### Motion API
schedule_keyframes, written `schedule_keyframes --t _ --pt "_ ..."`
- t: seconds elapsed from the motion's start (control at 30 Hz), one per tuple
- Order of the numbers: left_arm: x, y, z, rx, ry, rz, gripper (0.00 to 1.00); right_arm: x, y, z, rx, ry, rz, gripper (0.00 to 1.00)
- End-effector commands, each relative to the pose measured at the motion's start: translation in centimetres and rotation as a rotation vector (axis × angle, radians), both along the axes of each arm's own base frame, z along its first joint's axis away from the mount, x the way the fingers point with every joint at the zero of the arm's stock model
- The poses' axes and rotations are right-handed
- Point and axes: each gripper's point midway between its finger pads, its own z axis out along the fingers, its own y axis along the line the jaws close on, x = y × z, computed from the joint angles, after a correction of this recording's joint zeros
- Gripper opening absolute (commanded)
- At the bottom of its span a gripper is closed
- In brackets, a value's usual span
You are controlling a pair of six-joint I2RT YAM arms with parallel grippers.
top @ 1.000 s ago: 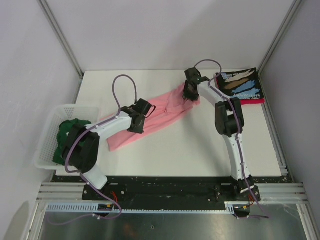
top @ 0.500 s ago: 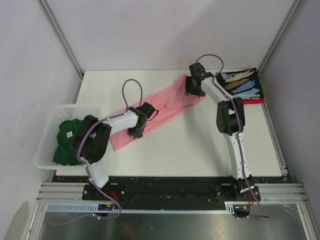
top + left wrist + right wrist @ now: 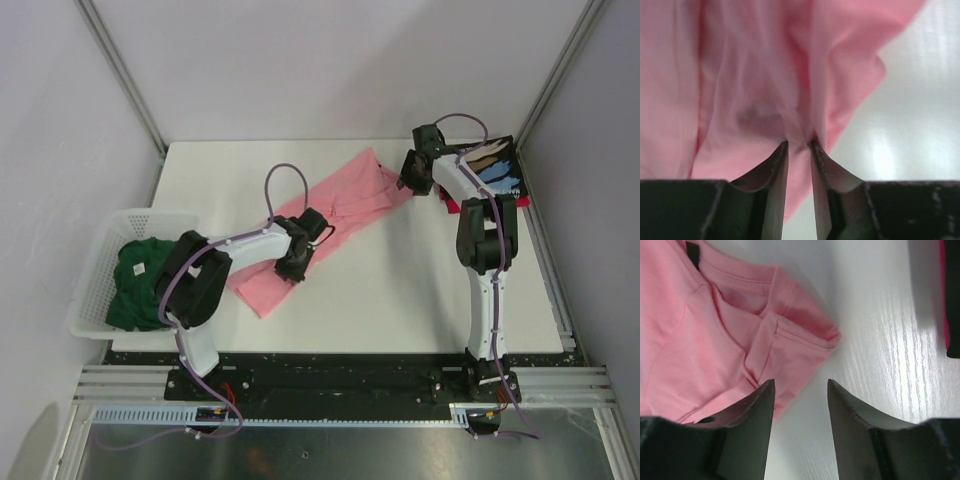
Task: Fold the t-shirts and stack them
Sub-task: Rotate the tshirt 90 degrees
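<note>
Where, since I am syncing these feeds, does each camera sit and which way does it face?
Top external: above and behind, looking down on the table; left arm and right arm show.
Left wrist: on the left arm, looking along the left gripper, pinching the pink t-shirt.
Right wrist: on the right arm, looking past the open right gripper at the table.
Shared: all three show the pink t-shirt.

Basket (image 3: 150, 214) at left edge of surface (image 3: 400, 290), bundled t-shirt (image 3: 135, 285) inside; spread t-shirt (image 3: 340, 205) centre; folded t-shirts (image 3: 506, 178) far-right corner.

No legible text anywhere; white tag (image 3: 137, 268) on green t-shirt (image 3: 128, 292) too small.
</note>
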Motion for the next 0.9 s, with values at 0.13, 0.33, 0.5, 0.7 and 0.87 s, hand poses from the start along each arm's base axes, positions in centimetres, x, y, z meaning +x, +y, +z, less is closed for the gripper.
schedule_keyframes --t 0.13,0.33,0.5,0.7,0.87 --pt "-5.4 -11.4 1.1 -0.318 0.168 -0.083 0.29 1.6 -0.4 0.2 0.063 -0.027 -0.07 0.33" --pt "-7.1 -17.0 2.8 -0.402 0.178 -0.14 0.29 2.8 -0.3 -2.6 0.071 0.014 -0.083 0.22" --pt "-7.2 -19.3 3.4 -0.439 0.182 -0.152 0.29 5.1 -0.6 -3.7 0.085 -0.004 -0.093 0.21" --pt "-5.7 -21.5 4.4 -0.476 0.152 -0.17 0.28 8.6 -0.9 -4.7 0.147 -0.053 -0.117 0.23" --pt "-3.7 -18.9 6.4 -0.47 0.06 -0.121 0.35 11.0 -0.7 -4.5 0.199 -0.14 -0.097 0.29"
